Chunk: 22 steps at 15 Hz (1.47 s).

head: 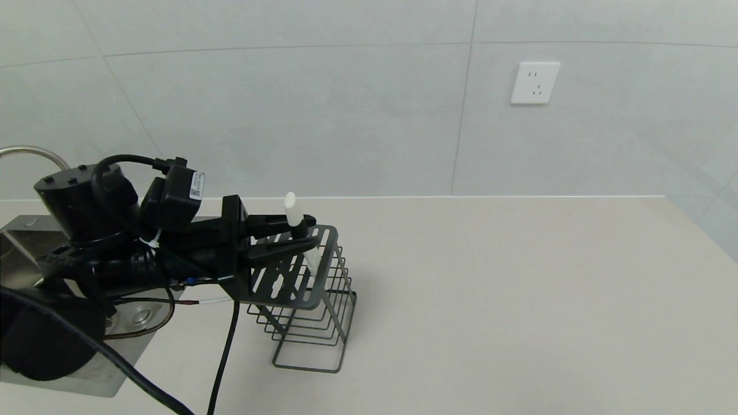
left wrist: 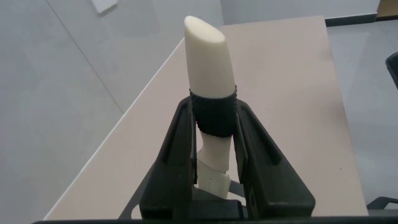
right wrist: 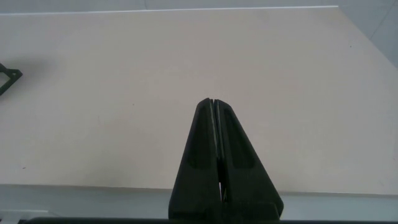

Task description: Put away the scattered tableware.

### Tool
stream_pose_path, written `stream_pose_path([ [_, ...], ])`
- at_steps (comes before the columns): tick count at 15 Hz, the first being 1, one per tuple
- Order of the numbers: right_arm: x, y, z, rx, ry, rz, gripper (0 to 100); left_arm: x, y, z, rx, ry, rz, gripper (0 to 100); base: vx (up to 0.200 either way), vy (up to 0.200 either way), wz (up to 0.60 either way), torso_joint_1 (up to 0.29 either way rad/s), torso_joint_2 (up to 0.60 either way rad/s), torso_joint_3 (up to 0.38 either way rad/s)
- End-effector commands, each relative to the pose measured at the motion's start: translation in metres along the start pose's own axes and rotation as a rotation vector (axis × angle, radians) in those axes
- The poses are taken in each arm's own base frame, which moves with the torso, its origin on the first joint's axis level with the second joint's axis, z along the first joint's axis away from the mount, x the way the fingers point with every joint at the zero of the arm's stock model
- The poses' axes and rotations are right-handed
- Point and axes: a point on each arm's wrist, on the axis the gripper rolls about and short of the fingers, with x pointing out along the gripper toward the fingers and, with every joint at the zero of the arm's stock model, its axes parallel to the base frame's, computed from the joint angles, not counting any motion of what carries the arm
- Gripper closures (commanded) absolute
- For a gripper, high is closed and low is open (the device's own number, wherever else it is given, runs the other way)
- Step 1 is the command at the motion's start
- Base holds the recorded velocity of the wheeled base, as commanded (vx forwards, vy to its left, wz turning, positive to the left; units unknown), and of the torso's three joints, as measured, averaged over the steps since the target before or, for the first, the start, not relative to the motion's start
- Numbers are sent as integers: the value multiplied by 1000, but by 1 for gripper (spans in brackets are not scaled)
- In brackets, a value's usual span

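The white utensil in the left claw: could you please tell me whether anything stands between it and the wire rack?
Nothing visible does. The left claw holds the white utensil nearly upright over the wire rack, its lower end at the rack's slotted top.

handle (left wrist: 210, 68): cream-white, smooth and matt, looks like plastic.
rack (head: 311, 323): left of centre; thin dark grey metal wire under a slotted sheet-metal top, dull finish.
left gripper (head: 311, 230): black hard plastic, mostly matt.
right gripper (right wrist: 213, 102): black plastic, smooth, faint sheen.
counter (head: 519, 288): pale beige, smooth, matt, stone-like.
wall (head: 317, 115): large pale grey tiles, smooth, soft satin sheen.
socket (head: 535, 82): upper right; glossy white plastic.
sink (head: 86, 383): lower left; brushed steel.
tap (head: 29, 150): left edge; polished metal.
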Motion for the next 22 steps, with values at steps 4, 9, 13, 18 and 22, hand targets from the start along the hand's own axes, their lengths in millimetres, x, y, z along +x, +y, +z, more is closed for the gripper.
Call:
stream_pose_path([
  [4, 0, 0, 0, 0, 1, 0, 100, 1, 0, -8, -20, 12, -4, 100, 0, 0, 0, 0, 0, 0],
  [9, 0, 0, 0, 0, 1, -1, 100, 1, -4, -14, -45, 25, -9, 100, 0, 0, 0, 0, 0, 0],
  [13, 0, 0, 0, 0, 1, 0, 100, 1, -4, -18, -53, 30, -9, 100, 0, 0, 0, 0, 0, 0],
  [18, 0, 0, 0, 0, 1, -1, 100, 2, -4, -23, -54, 37, -13, 100, 0, 0, 0, 0, 0, 0],
  [22, 0, 0, 0, 0, 1, -1, 100, 2, -4, -24, -58, 39, -15, 100, 0, 0, 0, 0, 0, 0],
])
